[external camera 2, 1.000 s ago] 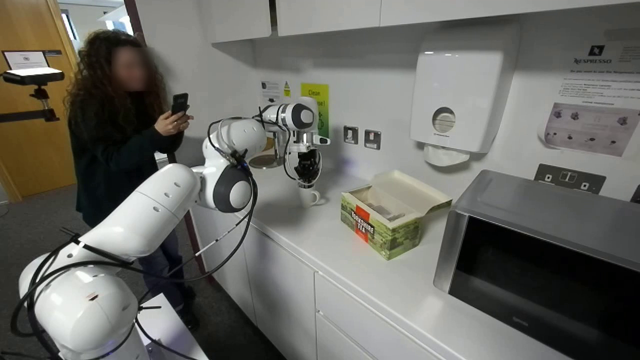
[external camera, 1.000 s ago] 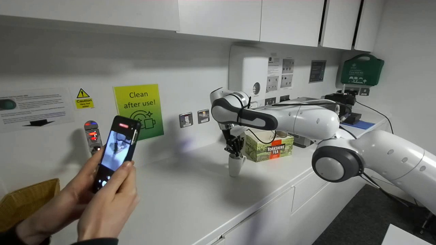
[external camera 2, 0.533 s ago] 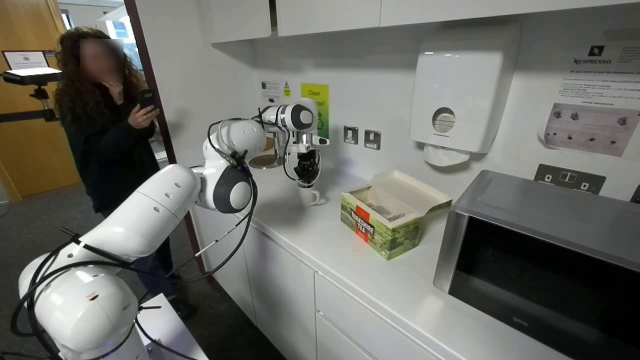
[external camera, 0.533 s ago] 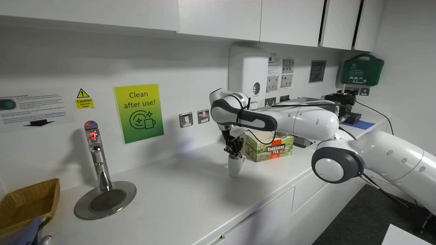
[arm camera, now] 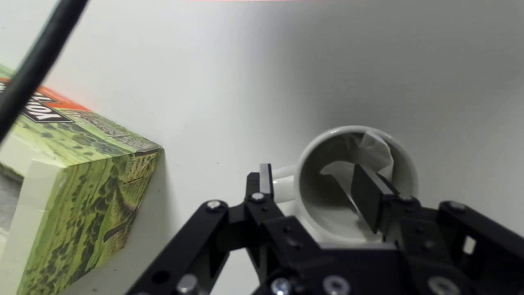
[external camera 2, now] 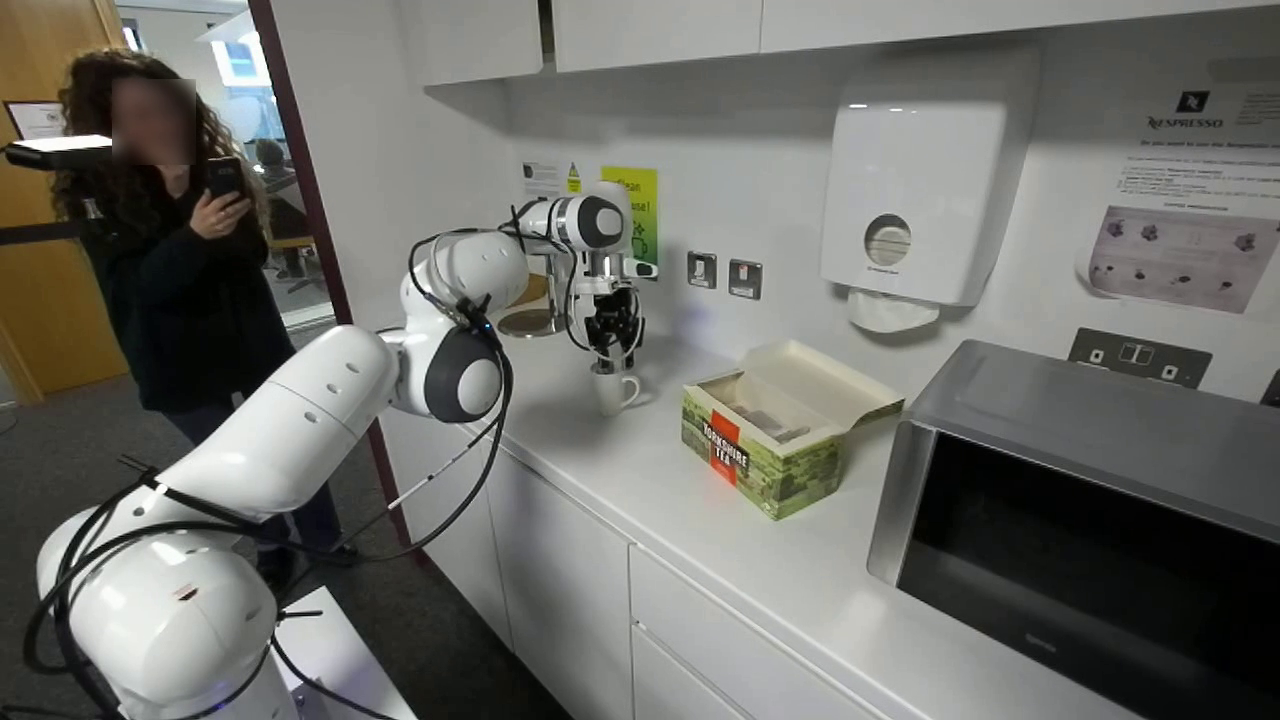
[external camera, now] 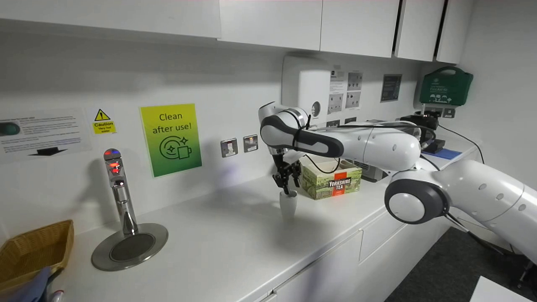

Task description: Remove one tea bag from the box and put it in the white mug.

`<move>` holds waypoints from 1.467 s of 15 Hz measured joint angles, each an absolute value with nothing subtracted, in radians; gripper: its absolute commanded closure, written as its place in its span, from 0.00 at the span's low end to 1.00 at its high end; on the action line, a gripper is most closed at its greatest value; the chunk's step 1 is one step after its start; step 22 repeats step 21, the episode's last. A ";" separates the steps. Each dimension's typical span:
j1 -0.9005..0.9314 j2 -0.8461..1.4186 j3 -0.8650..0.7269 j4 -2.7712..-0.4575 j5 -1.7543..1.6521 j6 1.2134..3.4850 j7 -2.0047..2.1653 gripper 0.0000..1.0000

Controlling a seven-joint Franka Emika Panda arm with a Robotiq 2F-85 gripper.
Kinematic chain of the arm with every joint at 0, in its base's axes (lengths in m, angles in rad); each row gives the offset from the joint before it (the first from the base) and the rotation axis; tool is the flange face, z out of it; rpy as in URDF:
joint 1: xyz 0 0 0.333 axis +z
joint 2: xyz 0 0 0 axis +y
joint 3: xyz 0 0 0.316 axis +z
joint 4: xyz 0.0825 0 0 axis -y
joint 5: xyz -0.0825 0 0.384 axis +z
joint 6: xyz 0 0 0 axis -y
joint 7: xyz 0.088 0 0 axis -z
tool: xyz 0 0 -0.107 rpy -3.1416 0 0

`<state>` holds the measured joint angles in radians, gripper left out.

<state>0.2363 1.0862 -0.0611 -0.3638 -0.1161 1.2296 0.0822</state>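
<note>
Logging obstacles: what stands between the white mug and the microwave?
The open tea box stands on the counter between the white mug and the microwave, in both exterior views.

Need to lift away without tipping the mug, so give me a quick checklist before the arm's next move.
1. Tea bag in the white mug: ok, pale folds show inside in the wrist view.
2. Only one bag: cannot tell, the pale shapes are partly hidden.
3. Jaws open: ok, they stand apart.
4. Bag free of the jaws: cannot tell, one jaw covers part of it.
5. Jaws clear of the mug: not ok, one stands over or in its mouth, the other outside on the handle side; straight up is probably safest.
6. Mug upright on the counter, apart from the tea box: ok.
</note>
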 measured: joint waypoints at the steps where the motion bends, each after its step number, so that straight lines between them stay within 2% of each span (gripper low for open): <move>1: 0.236 1.083 -0.061 -0.364 -0.117 1.230 0.082 0.01; 9: 0.237 0.988 -0.062 -0.356 -0.129 1.220 0.081 0.00; 17: 0.226 0.756 -0.090 -0.354 -0.206 0.937 -0.016 0.00; 22: 0.194 0.704 -0.090 -0.354 -0.206 0.916 -0.055 0.00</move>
